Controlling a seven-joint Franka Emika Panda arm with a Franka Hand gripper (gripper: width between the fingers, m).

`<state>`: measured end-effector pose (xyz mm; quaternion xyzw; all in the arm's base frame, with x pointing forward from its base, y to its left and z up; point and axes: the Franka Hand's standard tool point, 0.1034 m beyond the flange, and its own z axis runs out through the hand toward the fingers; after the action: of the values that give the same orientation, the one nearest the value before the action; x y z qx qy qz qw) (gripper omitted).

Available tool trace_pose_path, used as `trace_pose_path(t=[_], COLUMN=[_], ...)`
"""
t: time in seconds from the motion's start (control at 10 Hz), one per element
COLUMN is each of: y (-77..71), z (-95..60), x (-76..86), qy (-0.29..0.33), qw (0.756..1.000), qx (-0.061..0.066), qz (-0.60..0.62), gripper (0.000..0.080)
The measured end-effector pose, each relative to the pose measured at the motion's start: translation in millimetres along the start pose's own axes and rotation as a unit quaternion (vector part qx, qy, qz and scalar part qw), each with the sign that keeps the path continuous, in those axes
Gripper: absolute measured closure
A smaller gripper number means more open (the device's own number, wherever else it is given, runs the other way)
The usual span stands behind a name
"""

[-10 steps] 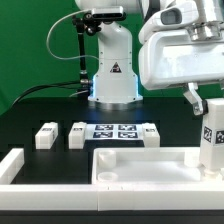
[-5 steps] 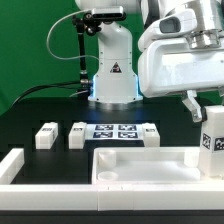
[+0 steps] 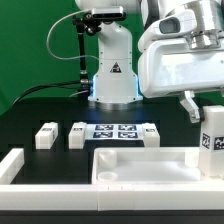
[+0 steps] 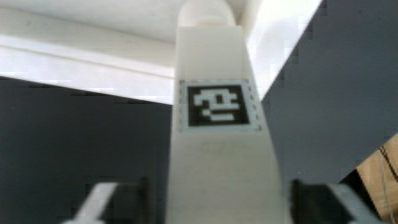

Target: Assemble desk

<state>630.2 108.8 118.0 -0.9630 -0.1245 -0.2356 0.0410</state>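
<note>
The white rimmed tabletop panel lies flat at the front of the black table. My gripper is at the exterior view's right, shut on a white desk leg that hangs upright over the panel's right end. In the wrist view the leg fills the middle with a black-and-white tag on it, and the fingers sit on either side of it. Two more white legs lie on the table to the exterior view's left.
The marker board lies in the middle of the table behind the panel. A long white border bar sits at the front left. The arm's base stands at the back.
The gripper and the held leg have moved a little lower. Nothing else has moved.
</note>
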Motion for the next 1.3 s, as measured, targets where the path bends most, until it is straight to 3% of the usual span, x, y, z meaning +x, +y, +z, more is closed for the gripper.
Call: trace_pose_path(t=[0.1,0.2,0.3,0.9,1.1,1.3], y=[0.0,0.0,0.0,3.0,4.7,-2.8], z=[0.0,0.0,0.0,-2.4,-2.6,2.7], x=[0.0,0.0,0.0,3.9,15.7,9.6], qy=[0.000,0.000,0.000,-0.013,-0.042,-0.116], qw=[1.000,1.000,1.000,1.000,0.999,0.993], qx=[0.000,0.000,0.000,0.002,0.010,0.026], qz=[0.000,0.000,0.000,0.001,0.005,0.021], gripper=[0.0211,0.0211,0.0163,0.0150,0.0150,0.0150])
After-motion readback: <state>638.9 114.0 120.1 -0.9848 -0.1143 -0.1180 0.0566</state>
